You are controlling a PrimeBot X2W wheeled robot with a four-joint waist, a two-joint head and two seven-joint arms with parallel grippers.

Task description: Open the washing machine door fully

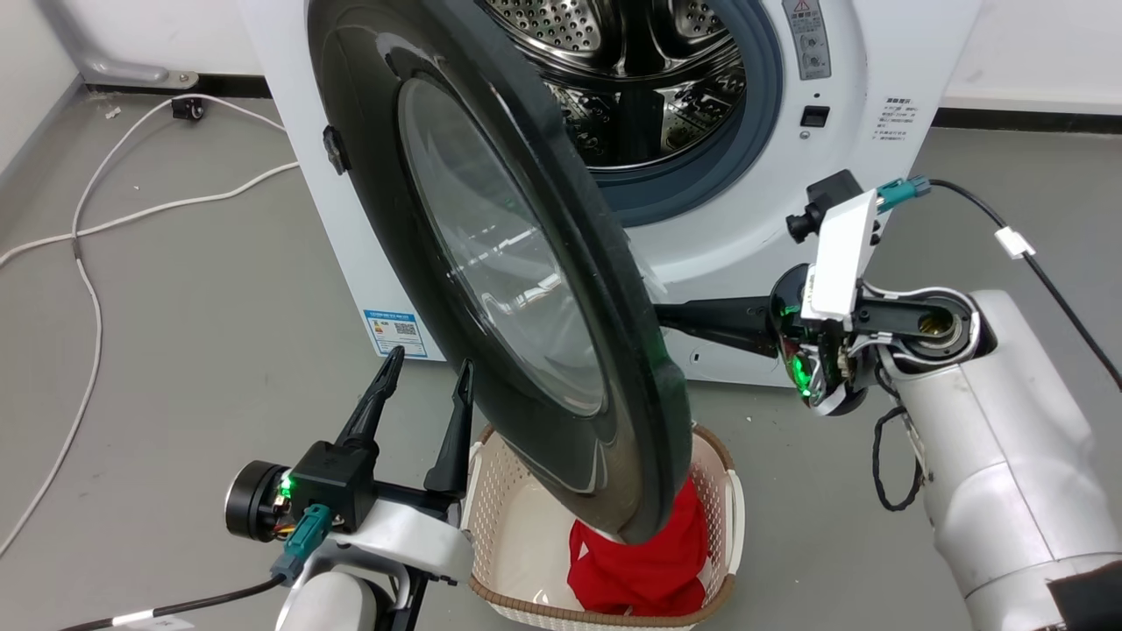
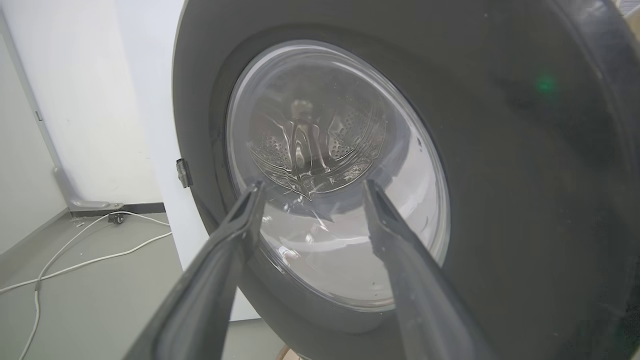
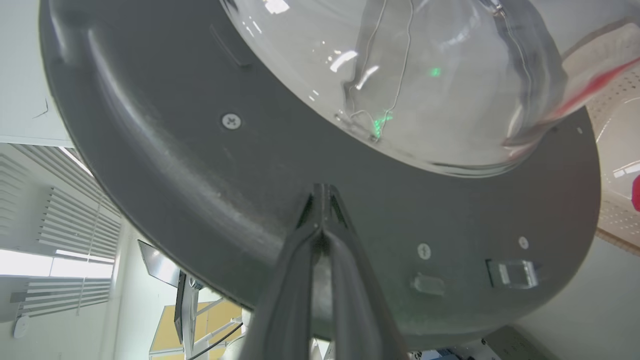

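The washing machine door (image 1: 491,263), a black disc with a clear glass bowl, stands swung out from the white washing machine (image 1: 745,219), leaving the steel drum (image 1: 631,70) exposed. My left gripper (image 1: 429,364) is open at the lower left, just in front of the door's outer face; in the left wrist view its fingers (image 2: 314,184) spread before the glass (image 2: 330,125). My right gripper (image 1: 666,314) reaches in from the right behind the door. In the right wrist view it (image 3: 320,192) is shut, its tips against the door's grey inner face (image 3: 200,175) below the bowl (image 3: 425,75).
A beige laundry basket (image 1: 719,473) holding a red cloth (image 1: 649,570) sits on the floor under the door's lower edge. White cables (image 1: 88,263) trail across the grey floor at the left. A black cable (image 1: 1052,280) runs to my right arm.
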